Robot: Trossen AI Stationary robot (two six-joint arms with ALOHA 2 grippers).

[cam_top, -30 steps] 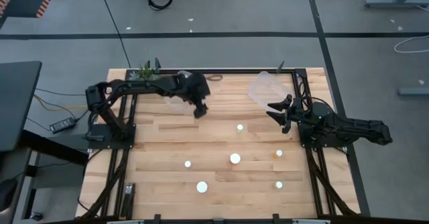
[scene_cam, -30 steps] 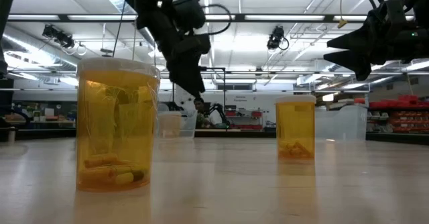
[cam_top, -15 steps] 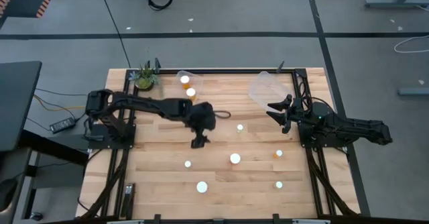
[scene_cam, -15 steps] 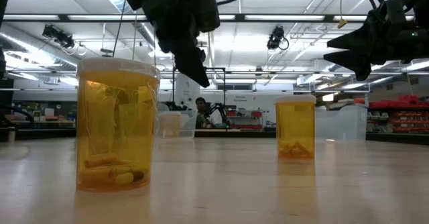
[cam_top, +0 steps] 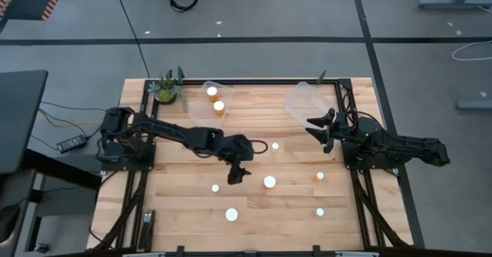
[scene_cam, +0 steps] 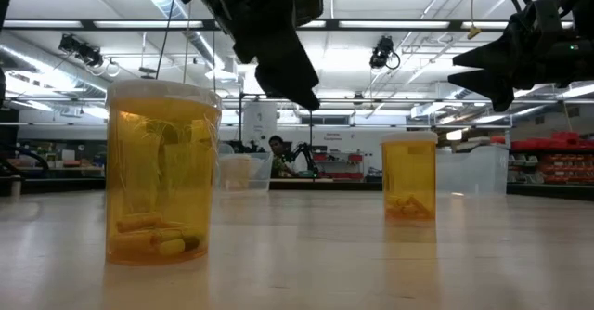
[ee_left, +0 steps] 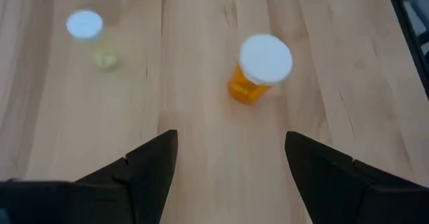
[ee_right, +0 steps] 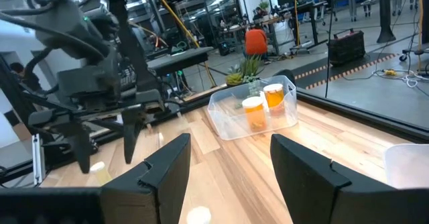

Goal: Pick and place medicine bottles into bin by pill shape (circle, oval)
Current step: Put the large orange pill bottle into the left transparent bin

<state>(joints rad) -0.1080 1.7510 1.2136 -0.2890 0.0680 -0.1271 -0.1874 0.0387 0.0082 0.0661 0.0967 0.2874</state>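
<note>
Several small orange bottles with white caps stand upright on the wooden table (cam_top: 184,172), among them a wide-capped one (cam_top: 270,181) and a narrow-capped one (cam_top: 215,187). My left gripper (cam_top: 237,174) hangs open and empty above the table's middle. Its wrist view (ee_left: 231,140) shows a wide-capped bottle (ee_left: 258,70) and a narrow-capped one (ee_left: 85,25) ahead of the fingers. My right gripper (cam_top: 317,130) waits open and empty above the right side. Two bottles (cam_top: 219,107) stand in the far-left clear bin (cam_top: 201,111).
A second clear bin (cam_top: 304,99) sits at the far right, in front of my right gripper. A small green plant (cam_top: 167,88) stands at the far left corner. Black frame rails run along the table's left and right sides. More bottles stand near the front edge (cam_top: 231,214).
My left gripper has moved from beside the far-left bin toward the table's near edge and a little to the right, and now hangs over the middle of the table. The bottles on the table have not moved.
</note>
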